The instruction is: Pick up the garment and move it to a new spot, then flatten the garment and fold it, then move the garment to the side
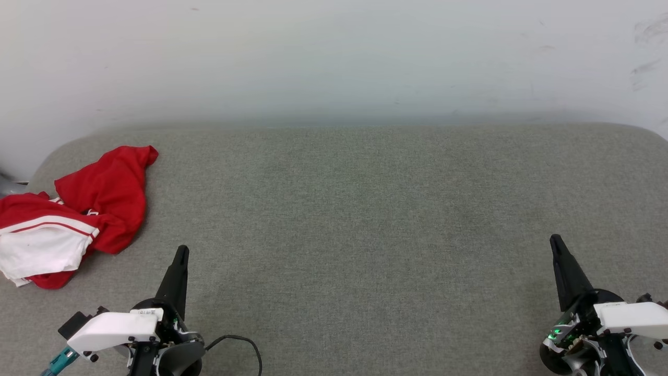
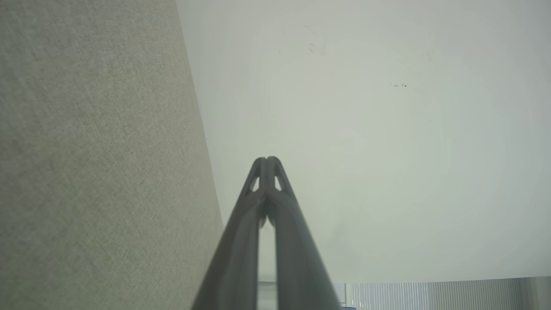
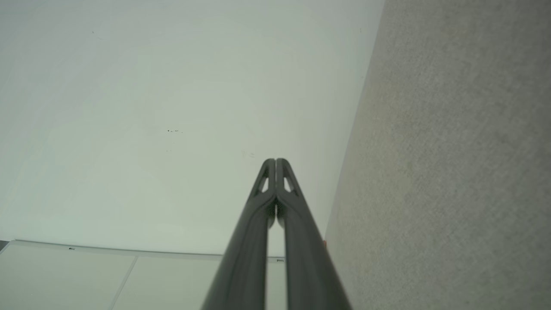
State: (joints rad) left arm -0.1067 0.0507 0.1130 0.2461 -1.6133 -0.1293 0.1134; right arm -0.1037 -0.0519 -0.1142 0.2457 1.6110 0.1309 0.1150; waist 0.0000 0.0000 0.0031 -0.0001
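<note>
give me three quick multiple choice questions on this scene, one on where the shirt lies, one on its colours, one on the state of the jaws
1. Where does the garment lie on the grey surface in the head view?
A. far left, near the edge
B. in the centre
C. far right

2. Which colours does the garment show?
A. blue and yellow
B. red and white
C. all black

3. How do the jaws of the left gripper and right gripper stand?
A. both shut and empty
B. both wide open
C. left shut on the garment

Answers:
1 A: it lies bunched by the left edge, up and to the left of the left gripper.
2 B: it has a red body and a white sleeve with striped trim.
3 A: in both wrist views the jaws meet at the tips with nothing between them.
</note>
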